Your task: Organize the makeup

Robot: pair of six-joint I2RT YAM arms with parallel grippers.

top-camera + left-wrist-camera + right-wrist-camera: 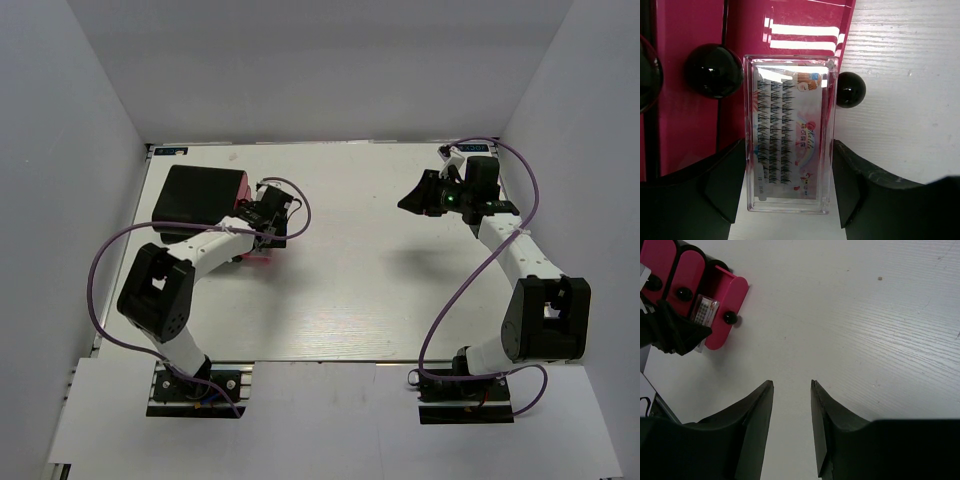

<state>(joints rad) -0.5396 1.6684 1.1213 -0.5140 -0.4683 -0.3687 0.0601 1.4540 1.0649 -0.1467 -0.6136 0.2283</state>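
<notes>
My left gripper (pixel 789 170) is shut on a flat clear packet (pixel 790 125) with a white-pink card and rows of black lashes. It holds the packet over the open pink drawer (pixel 690 130) of the black-and-pink case (pixel 198 195). The far end of the packet lies over a drawer, between two black knobs (pixel 850 90). In the top view the left gripper (pixel 266 215) is at the case's right side. My right gripper (pixel 792 385) is open and empty above bare table at the far right (pixel 415 198). The palettes and lipstick tubes are out of view.
The case stands at the table's far left, one pink drawer (pixel 725 300) pulled out toward the middle. The right wrist view shows the packet (pixel 704 310) and the left gripper (pixel 675 332) by that drawer. White walls close in the table (pixel 400 300) at the back and sides.
</notes>
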